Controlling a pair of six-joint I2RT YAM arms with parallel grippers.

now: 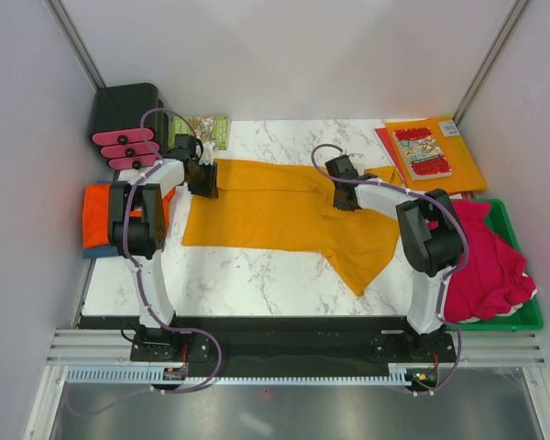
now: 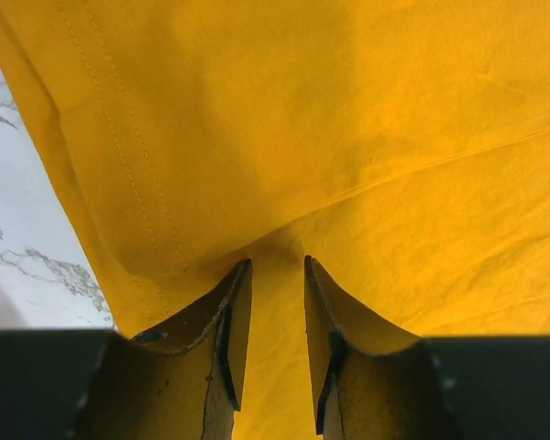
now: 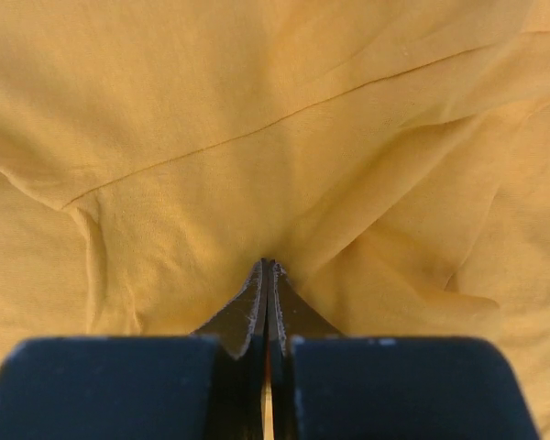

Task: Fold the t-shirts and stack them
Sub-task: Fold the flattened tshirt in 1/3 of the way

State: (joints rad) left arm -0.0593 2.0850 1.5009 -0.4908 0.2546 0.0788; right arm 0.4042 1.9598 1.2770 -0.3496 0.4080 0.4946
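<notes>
A mustard t-shirt [image 1: 284, 215] lies spread on the marble table [image 1: 257, 275], one sleeve trailing toward the front right. My left gripper [image 1: 204, 183] sits at its far left edge; in the left wrist view [image 2: 277, 266] the jaws stand narrowly apart with nothing between them, the mustard cloth [image 2: 348, 137] lying flat beneath. My right gripper [image 1: 342, 197] is at the shirt's far right part; in the right wrist view [image 3: 269, 266] its jaws are pressed together on a pinch of the cloth [image 3: 257, 137]. A red-orange t-shirt [image 1: 96, 215] lies folded at the left on a blue one [image 1: 96, 249]. Crimson-pink t-shirts [image 1: 481, 261] fill a green bin [image 1: 522, 321].
An orange folder [image 1: 458, 160] with a comic book [image 1: 422, 151] lies at the back right. A black box [image 1: 124, 110] with pink pieces [image 1: 126, 149] stands at the back left, a green packet [image 1: 206, 128] beside it. Grey walls close in both sides.
</notes>
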